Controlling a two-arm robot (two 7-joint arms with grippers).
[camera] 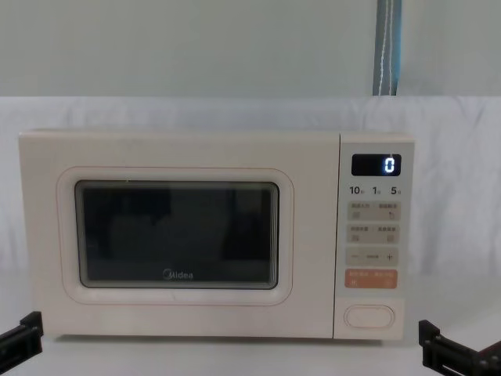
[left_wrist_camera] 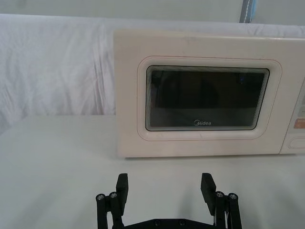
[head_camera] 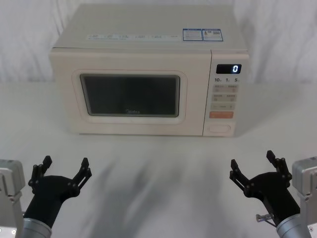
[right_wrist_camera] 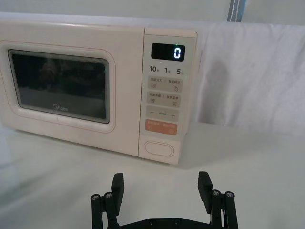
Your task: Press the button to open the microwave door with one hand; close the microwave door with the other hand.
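At the far middle of a white cloth-covered bench (head_camera: 158,173) stands a cream box-shaped Midea microwave oven (head_camera: 148,74), its front turned toward the robot. The microwave door (head_camera: 130,94), a large cream panel with a rounded-rectangle dark glass window, sits closed and flush with the body; the small grey "Midea" logo is printed low on the glass. To the door's right runs the control panel (camera: 374,243), topped by a black display (camera: 376,164) showing a lit "0". Beneath it read "10", "1" and "5", each with a small mark too fine to make out, then rows of small beige square keys (right_wrist_camera: 164,90) whose captions are illegible, a bar with "–" and "+", and an orange rectangular key (right_wrist_camera: 161,127). At the panel's foot lies the wide pill-shaped cream button (right_wrist_camera: 159,148), unmarked and untouched. Blue-and-white stickers (head_camera: 202,34) lie on the oven's top near its right front corner, their print unreadable.

Near the bench's front left corner, the black left gripper (head_camera: 65,170) hovers with its jaws spread wide, holding nothing, well short of the door. Near the front right corner, the black right gripper (head_camera: 255,166) on a silver cylindrical wrist does likewise, jaws apart and empty, well back from the button. White draped cloth (right_wrist_camera: 257,71) backs the scene.
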